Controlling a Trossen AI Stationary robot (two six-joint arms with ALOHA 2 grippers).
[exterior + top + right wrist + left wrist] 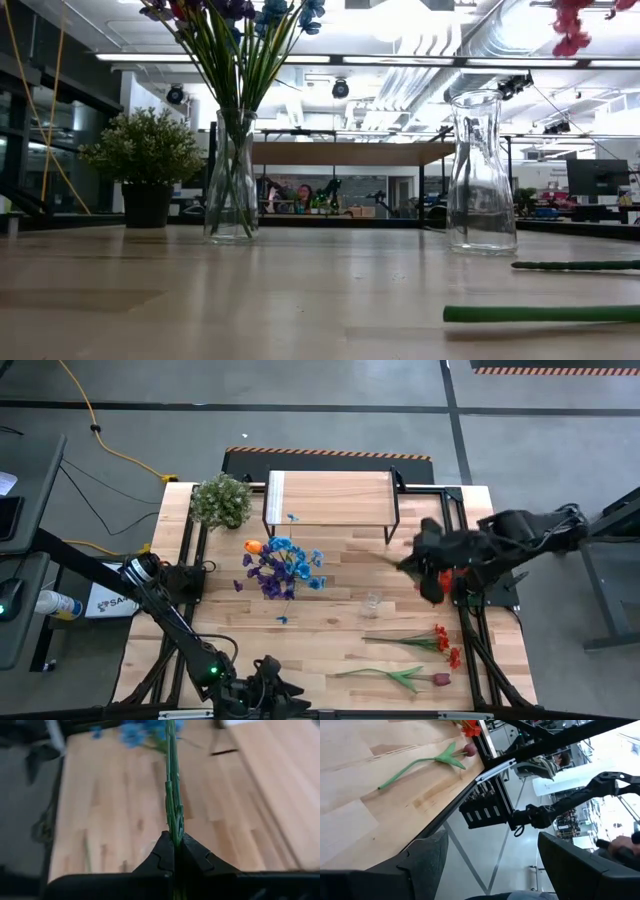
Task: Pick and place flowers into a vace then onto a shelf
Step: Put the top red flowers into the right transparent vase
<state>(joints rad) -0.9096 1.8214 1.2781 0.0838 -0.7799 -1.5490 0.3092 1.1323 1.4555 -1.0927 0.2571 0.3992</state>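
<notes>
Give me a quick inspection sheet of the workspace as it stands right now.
Surface: wooden table.
Job's things: filled vase with blue and purple flowers; empty vase; two loose flowers near the right front edge; shelf at the back, nothing on top.
Clutter: potted plant at the back left.
Grippers: right gripper shut on a green stem; left gripper open past the front edge.
Cables: yellow cable on the floor.
Surroundings: workshop room, desks behind.

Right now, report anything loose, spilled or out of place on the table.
Two flowers lie loose on the table near the right front edge. Nothing is tipped or spilled.
</notes>
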